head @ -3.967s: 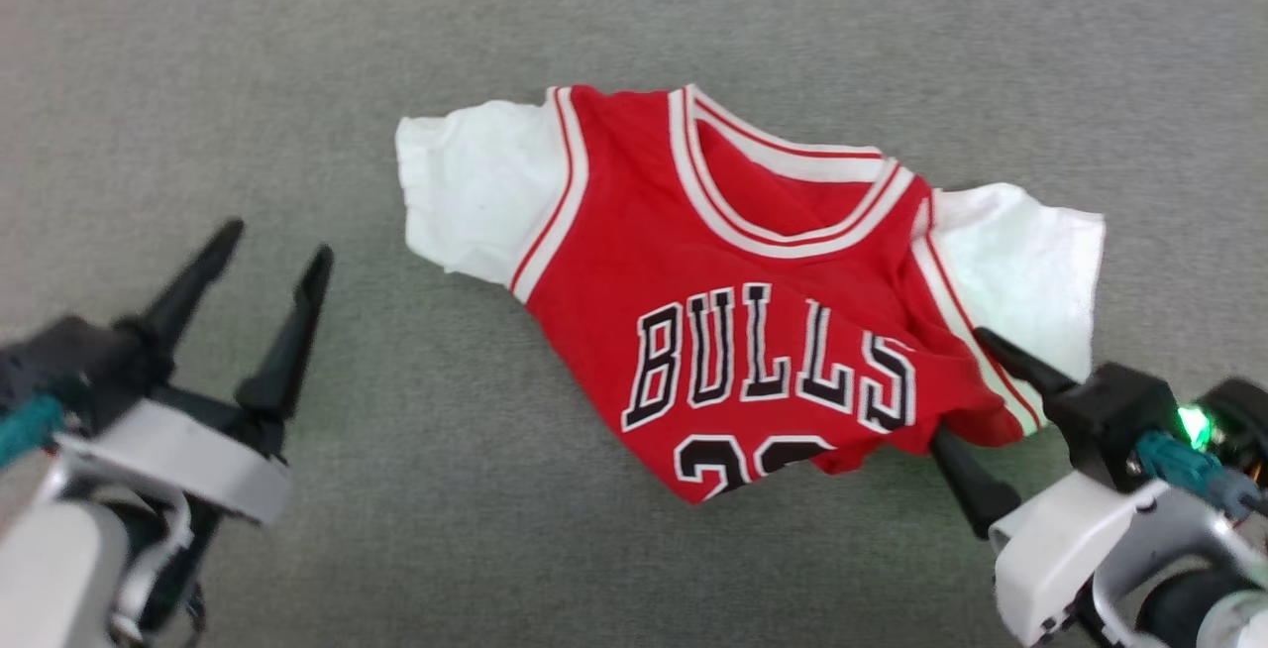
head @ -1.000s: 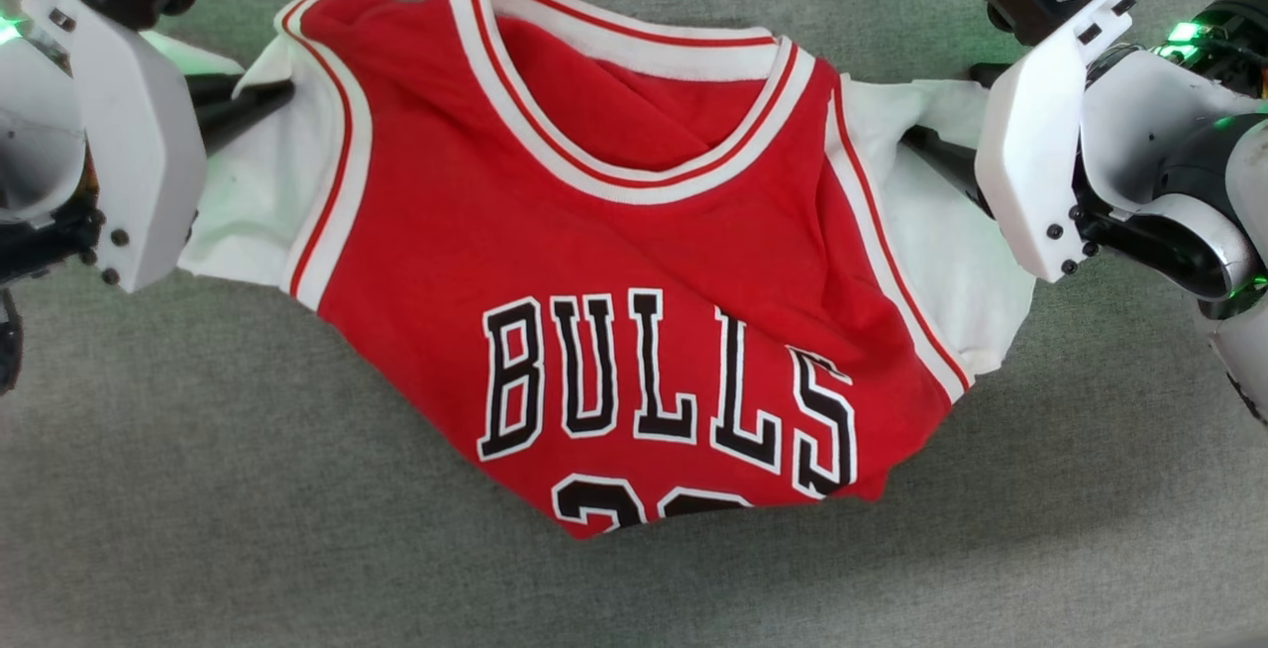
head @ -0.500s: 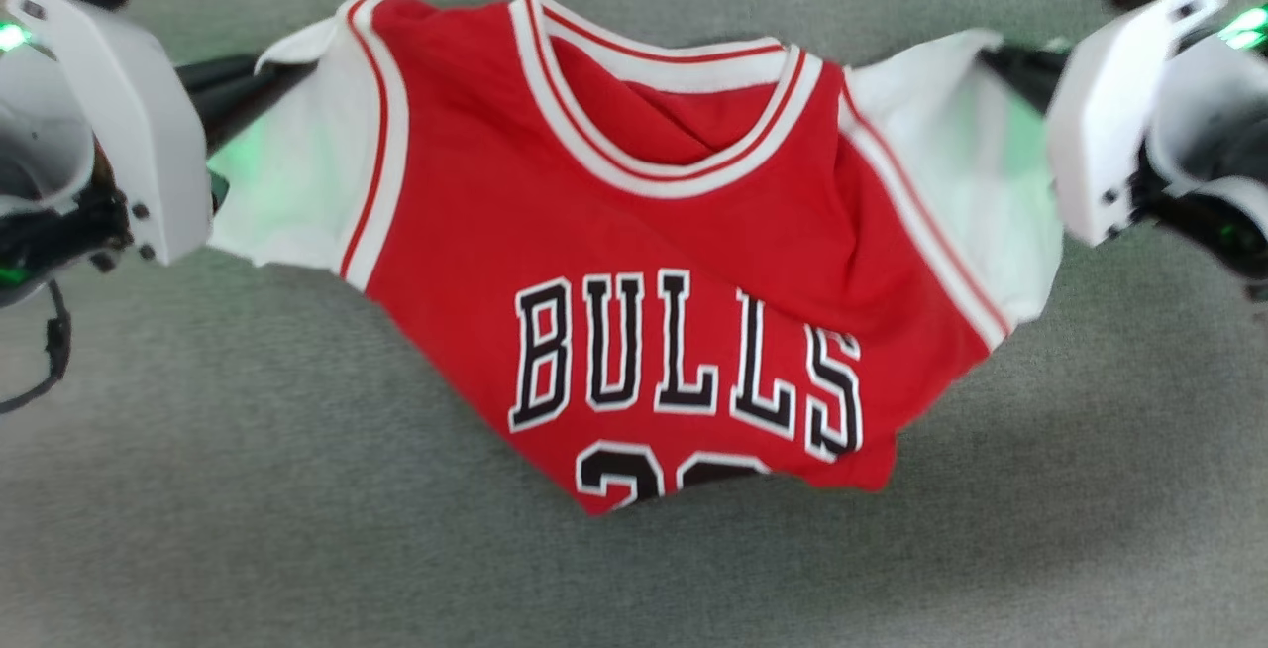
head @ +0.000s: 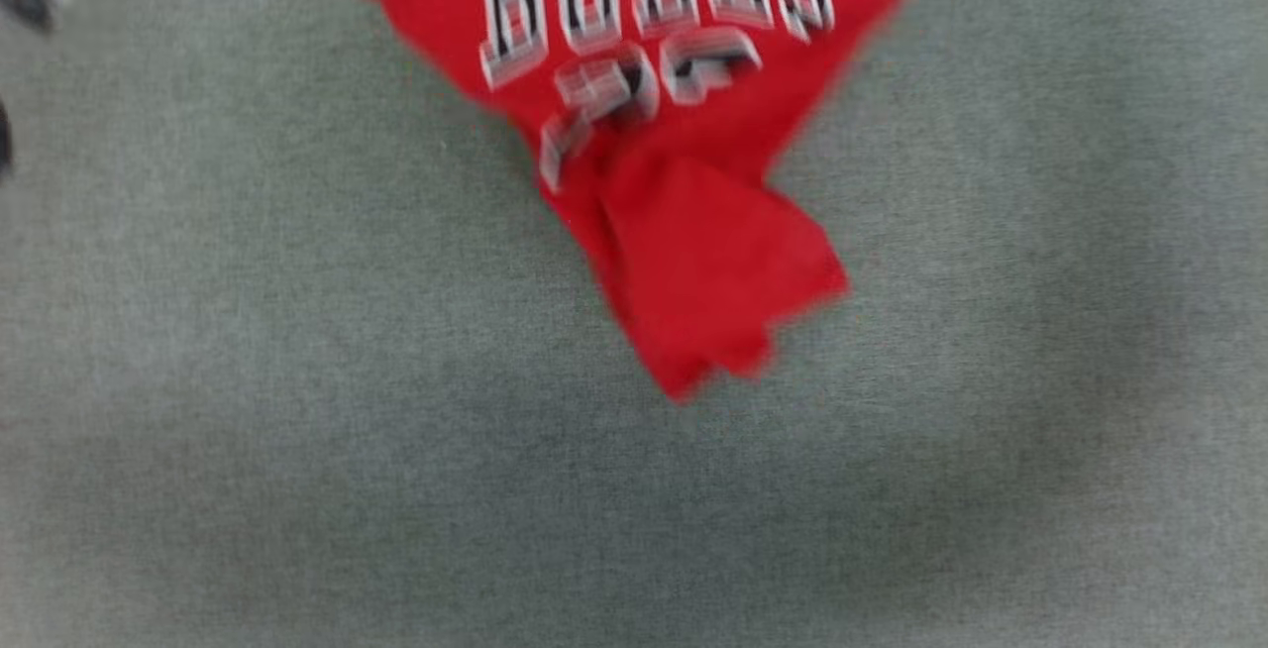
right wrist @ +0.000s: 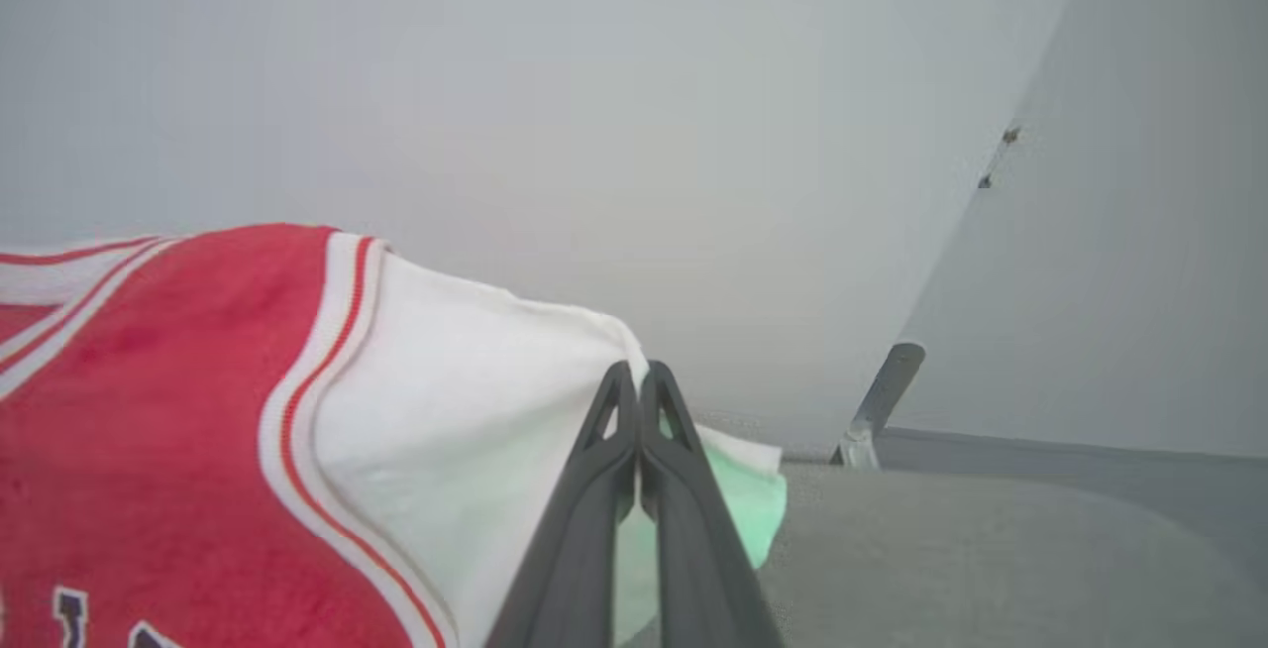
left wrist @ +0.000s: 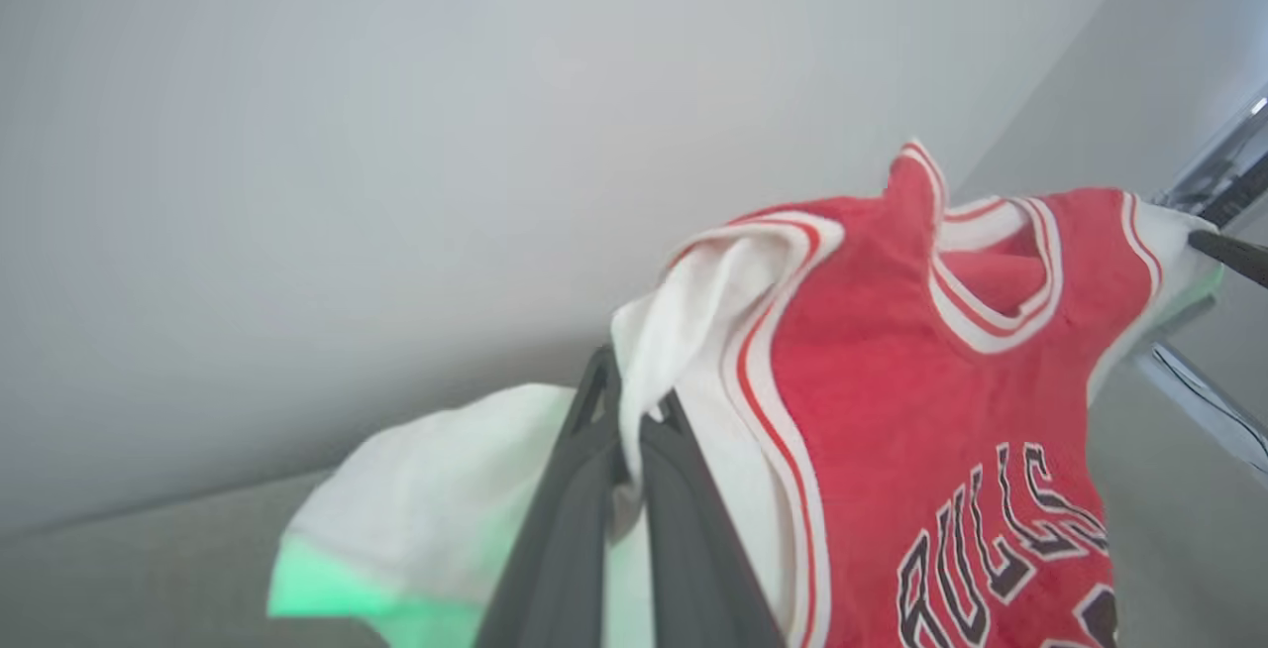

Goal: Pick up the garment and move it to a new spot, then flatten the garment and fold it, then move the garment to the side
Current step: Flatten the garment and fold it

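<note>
The garment, a red jersey with black white-outlined lettering, hangs from the top of the blurred head view, its lower hem dangling over the grey surface. In the left wrist view my left gripper is shut on the white sleeve of the garment, which stretches away to the right. In the right wrist view my right gripper is shut on the other white sleeve of the garment, at its upper edge. The far fingertip of the right gripper shows at the sleeve in the left wrist view.
A grey fabric surface lies below the hanging jersey. Pale walls stand behind, with a metal leg at the surface's far edge in the right wrist view.
The jersey has risen off the surface and now hangs from both sleeves, its hem unfolded downward. The right gripper closed on its sleeve. Both grippers have left the head view upward.
</note>
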Motion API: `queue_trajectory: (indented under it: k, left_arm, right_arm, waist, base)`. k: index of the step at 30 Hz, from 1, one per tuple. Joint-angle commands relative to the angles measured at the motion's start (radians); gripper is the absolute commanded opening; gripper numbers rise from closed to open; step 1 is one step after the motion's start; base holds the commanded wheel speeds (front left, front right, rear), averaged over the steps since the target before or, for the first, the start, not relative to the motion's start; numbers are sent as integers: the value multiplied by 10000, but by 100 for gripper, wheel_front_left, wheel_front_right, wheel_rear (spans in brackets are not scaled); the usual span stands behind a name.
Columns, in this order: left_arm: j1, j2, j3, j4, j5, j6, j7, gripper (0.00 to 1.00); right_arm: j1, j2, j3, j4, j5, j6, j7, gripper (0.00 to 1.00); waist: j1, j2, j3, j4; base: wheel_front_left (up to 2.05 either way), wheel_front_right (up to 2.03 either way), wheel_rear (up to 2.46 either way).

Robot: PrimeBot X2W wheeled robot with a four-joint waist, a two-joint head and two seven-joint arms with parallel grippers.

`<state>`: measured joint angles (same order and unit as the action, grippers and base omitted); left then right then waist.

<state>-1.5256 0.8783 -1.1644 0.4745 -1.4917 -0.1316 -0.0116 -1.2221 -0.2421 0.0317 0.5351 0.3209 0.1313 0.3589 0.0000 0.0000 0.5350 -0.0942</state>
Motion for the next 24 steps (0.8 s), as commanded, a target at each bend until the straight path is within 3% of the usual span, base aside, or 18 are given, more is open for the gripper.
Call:
queue_trajectory:
  k: [1, 8, 14, 17, 24]
  left_arm:
    - [-300, -100, 137, 249, 51, 20, -159, 0]
    - [-2360, -1290, 1141, 2617, 277, 22, -1687, 0]
    - [-3601, -1840, 1645, 3131, 242, 22, -2210, 0]
    - [-3389, -1904, 1544, 2702, -18, 22, -1912, 0]
    - [-1757, -1165, 1445, 1546, -809, 22, -1753, 0]
  right_arm:
    - [-297, 101, -311, 87, -259, -10, -178, 0]
    - [-2558, 1065, -2710, 707, -2306, -11, -1617, 0]
    - [-3875, 1252, -3814, 1030, -3164, -13, -2434, 0]
    - [-4012, 1267, -3614, 1220, -3112, -11, -2513, 0]
    - [-2800, 419, -1975, 1471, -2168, -11, -2393, 0]
  waist:
    - [0, 0, 127, 76]
    - [0, 0, 343, 97]
    - [0, 0, 359, 59]
    - [0, 0, 291, 56]
    - [0, 0, 105, 98]
  base:
    - [0, 0, 0]
    - [0, 0, 0]
    - [0, 0, 0]
    - [0, 0, 0]
    - [0, 0, 0]
